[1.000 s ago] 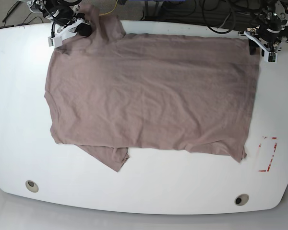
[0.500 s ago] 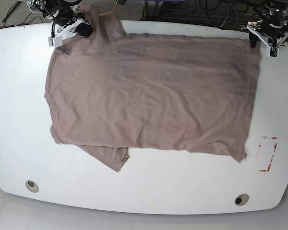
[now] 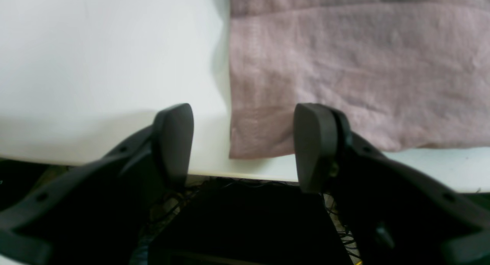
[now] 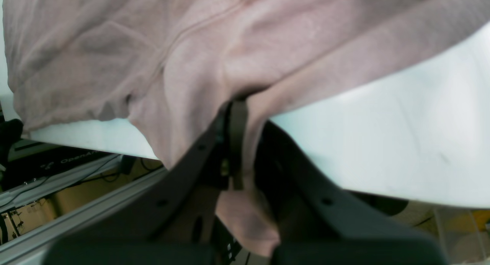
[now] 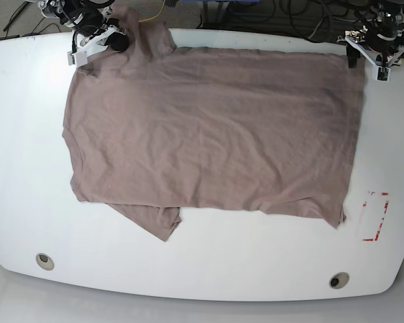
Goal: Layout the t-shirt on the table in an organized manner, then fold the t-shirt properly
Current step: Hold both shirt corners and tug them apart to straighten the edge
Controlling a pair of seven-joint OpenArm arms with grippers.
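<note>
T-shirt (image 5: 209,131) lies spread across the table (image 5: 27,134), hem corner at the far edge — left gripper (image 3: 243,146) hangs spread and empty above it, right gripper (image 4: 239,142) pinching the sleeve at the opposite far corner to keep it taut

In the right wrist view the t-shirt (image 4: 214,54) runs off the top and right edges, and its fabric hides the right gripper (image 4: 239,115) tips. In the base view the bench (image 5: 209,269) is cut at both sides. The left gripper (image 3: 243,142) arms are blurred and cropped below.
</note>
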